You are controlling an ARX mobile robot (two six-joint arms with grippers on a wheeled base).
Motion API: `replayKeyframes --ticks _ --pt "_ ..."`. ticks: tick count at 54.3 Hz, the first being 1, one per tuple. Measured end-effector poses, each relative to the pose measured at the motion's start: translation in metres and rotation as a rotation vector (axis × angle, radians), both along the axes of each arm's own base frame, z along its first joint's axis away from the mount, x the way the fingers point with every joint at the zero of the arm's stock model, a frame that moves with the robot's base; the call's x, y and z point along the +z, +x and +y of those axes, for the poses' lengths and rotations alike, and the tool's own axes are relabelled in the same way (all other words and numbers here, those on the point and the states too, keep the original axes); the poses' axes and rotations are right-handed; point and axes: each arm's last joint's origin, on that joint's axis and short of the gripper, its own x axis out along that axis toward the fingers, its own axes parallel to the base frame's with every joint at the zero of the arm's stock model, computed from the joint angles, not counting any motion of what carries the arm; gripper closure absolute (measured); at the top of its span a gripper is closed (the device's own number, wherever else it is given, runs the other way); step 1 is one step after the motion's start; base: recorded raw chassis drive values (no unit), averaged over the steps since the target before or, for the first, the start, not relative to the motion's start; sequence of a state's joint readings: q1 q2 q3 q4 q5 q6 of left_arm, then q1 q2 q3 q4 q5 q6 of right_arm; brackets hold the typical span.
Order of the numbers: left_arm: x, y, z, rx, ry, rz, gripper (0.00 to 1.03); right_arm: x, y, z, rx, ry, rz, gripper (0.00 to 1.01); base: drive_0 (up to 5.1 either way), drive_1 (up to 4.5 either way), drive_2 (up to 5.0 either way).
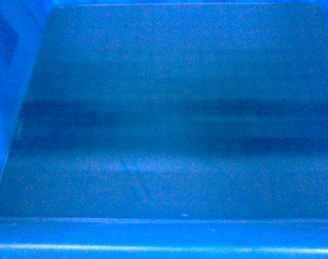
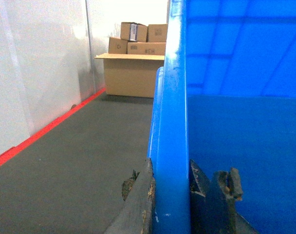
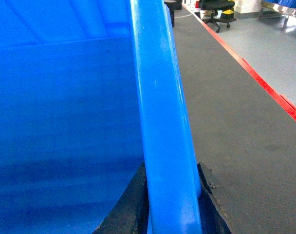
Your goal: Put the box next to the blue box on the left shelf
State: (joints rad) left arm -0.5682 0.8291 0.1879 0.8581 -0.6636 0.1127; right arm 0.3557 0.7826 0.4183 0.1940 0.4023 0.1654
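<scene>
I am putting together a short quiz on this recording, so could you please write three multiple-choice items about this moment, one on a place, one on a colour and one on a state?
1. Where do the cardboard boxes stand in the left wrist view?
A. inside the crate
B. on the floor by the far wall
C. on a chair

2. What colour is the line on the floor?
A. yellow
B. white
C. red

3. How is the crate held?
A. by one gripper only
B. a gripper clamped on the rim at each side
C. not gripped at all

Answers:
1 B: the cardboard boxes are stacked at the far end of the grey floor.
2 C: the line along the wall is red.
3 B: the left gripper and the right gripper each straddle the rim of the crate.
</scene>
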Motion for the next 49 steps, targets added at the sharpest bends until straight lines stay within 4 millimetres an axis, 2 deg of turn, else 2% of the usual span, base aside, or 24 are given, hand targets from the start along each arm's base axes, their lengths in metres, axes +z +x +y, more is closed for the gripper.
replayKeyframes --ticks 6,49 --pt "-0.0055 -0.0031 0.0011 0.003 0.018 0.03 0.9 -0.0068 -0.0037 0.0056 -0.021 -0.037 0.004 0.81 0.0 0.0 0.0" --pt "-0.0048 -0.0038 0.0016 0.003 0.008 0.022 0.9 -0.0044 -0.005 0.0052 -0.024 -0.047 -0.014 0.81 0.0 0.0 0.0"
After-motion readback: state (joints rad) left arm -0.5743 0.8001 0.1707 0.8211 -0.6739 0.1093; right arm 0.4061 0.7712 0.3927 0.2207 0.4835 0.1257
